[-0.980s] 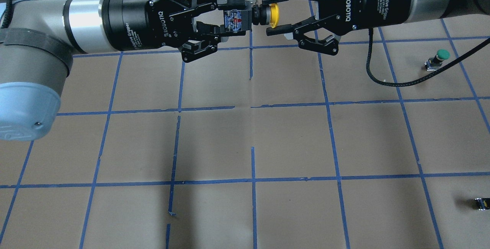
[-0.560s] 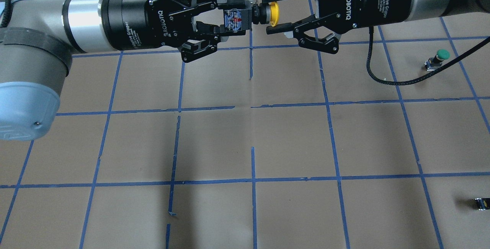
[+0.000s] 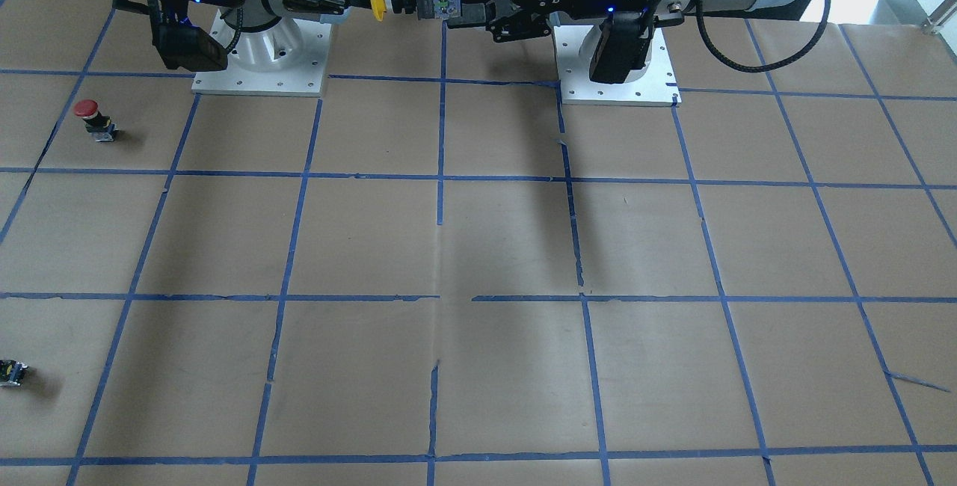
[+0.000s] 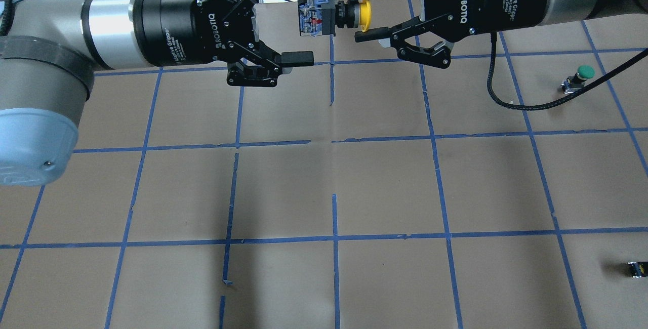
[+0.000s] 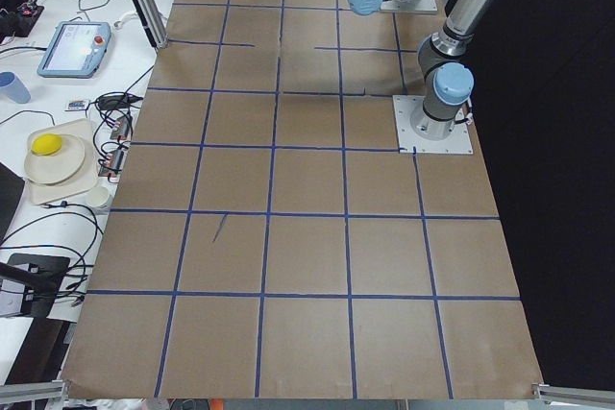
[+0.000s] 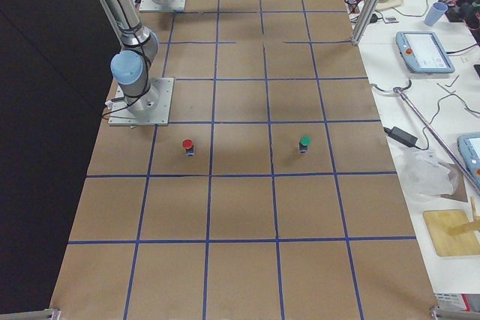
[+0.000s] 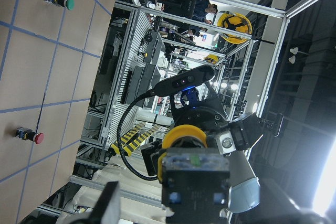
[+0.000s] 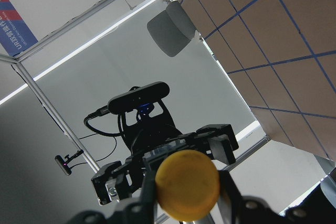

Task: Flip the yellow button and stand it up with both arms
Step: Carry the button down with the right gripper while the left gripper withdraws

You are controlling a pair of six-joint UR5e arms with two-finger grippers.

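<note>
The yellow button (image 4: 360, 15) hangs in the air over the far edge of the table, lying sideways with its cap to the right and its block body (image 4: 314, 15) to the left. My right gripper (image 4: 355, 17) is shut on the button at the cap end. The cap shows low in the right wrist view (image 8: 186, 184). My left gripper (image 4: 304, 18) is open, its fingers spread wide on either side of the block body and apart from it. The left wrist view shows the body end-on (image 7: 193, 169). In the front-facing view the button (image 3: 379, 6) sits between both grippers.
A green-capped button (image 4: 582, 76) stands at the right of the table. A red-capped button (image 3: 93, 118) stands near the right arm's base. Its small dark body shows at the near right edge. Brown paper with a blue tape grid (image 4: 334, 238) covers the table.
My left gripper has opened and let go of the button's block body. The button stays in my right gripper, almost where it was.
</note>
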